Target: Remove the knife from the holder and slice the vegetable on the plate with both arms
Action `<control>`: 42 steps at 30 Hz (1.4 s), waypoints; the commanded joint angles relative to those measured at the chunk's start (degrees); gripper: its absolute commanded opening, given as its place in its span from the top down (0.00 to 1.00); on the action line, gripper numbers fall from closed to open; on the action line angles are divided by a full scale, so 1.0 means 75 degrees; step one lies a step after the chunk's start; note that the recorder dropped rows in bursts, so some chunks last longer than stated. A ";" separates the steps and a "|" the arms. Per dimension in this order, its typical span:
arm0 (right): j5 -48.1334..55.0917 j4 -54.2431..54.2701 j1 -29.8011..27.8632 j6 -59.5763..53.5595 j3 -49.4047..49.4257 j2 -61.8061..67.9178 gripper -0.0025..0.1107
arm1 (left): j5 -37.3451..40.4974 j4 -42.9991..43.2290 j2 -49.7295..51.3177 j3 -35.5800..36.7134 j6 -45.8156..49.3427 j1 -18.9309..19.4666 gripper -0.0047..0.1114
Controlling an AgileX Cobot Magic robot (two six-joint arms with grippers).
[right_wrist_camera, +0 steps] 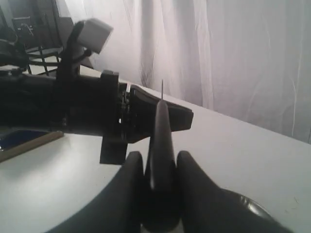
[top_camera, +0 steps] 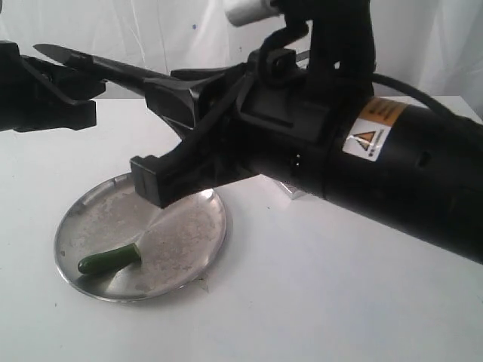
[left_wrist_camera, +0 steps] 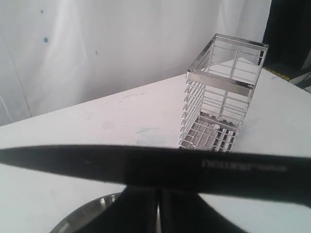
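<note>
Right wrist view shows the right gripper clamped on the slim black-handled, dark-bladed knife, upper left in the exterior view. The left gripper's fingers are together behind the blade. Best to lower it level toward the small dark green vegetable on the round steel plate.

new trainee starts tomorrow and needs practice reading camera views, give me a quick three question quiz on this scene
1. True or false: the wire holder has no knife in it.
2. Where does the vegetable lie? A) on the plate B) in the holder C) under the plate
3. Fill in: the handle of the knife is clamped by the fingers of the ___ gripper.

Key: 1 true; 2 A; 3 right. In the right wrist view the right gripper is closed around the handle.
</note>
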 commanded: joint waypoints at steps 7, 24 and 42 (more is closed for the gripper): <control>0.0977 -0.0049 0.0026 -0.0081 0.0002 0.0386 0.86 | 0.0274 -0.0159 0.0017 -0.0053 0.0103 -0.0037 0.96; 0.0164 0.0763 0.0026 0.0079 0.0002 0.0849 0.98 | 0.0243 -0.0159 0.0017 0.0285 0.0148 -0.0037 0.96; -0.0554 0.2892 -0.0422 -0.0955 0.0933 0.0415 0.98 | 0.0158 -0.0041 0.0017 0.0301 0.0148 -0.0037 0.96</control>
